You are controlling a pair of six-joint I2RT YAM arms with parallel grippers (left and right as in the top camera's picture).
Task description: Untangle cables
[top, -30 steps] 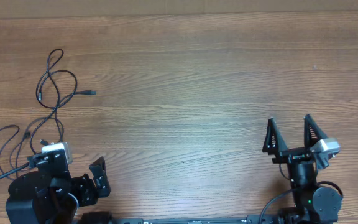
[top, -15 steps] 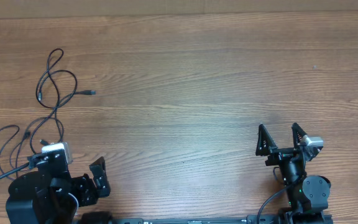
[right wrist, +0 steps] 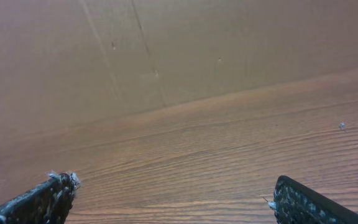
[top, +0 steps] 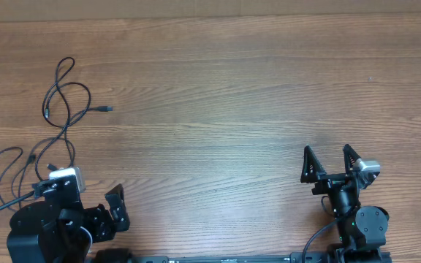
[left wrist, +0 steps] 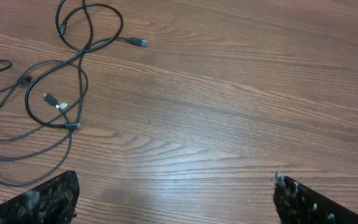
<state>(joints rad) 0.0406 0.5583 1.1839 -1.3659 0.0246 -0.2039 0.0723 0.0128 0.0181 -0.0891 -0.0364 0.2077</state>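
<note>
Cables (left wrist: 79, 56) lie looped, apparently overlapping; left fingers (left wrist: 45, 199) and right fingers (right wrist: 36, 202) gape wide, holding nothing.

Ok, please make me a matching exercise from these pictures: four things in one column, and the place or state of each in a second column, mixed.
Things:
1. cables
2. left claw
3. right claw
4. table

Places or states:
a. open, near right, over bare wood
b. brown wood grain
c. loose loops, far left
d. open, near left, cables close by

Pairs: 1-c, 2-d, 3-a, 4-b
</note>
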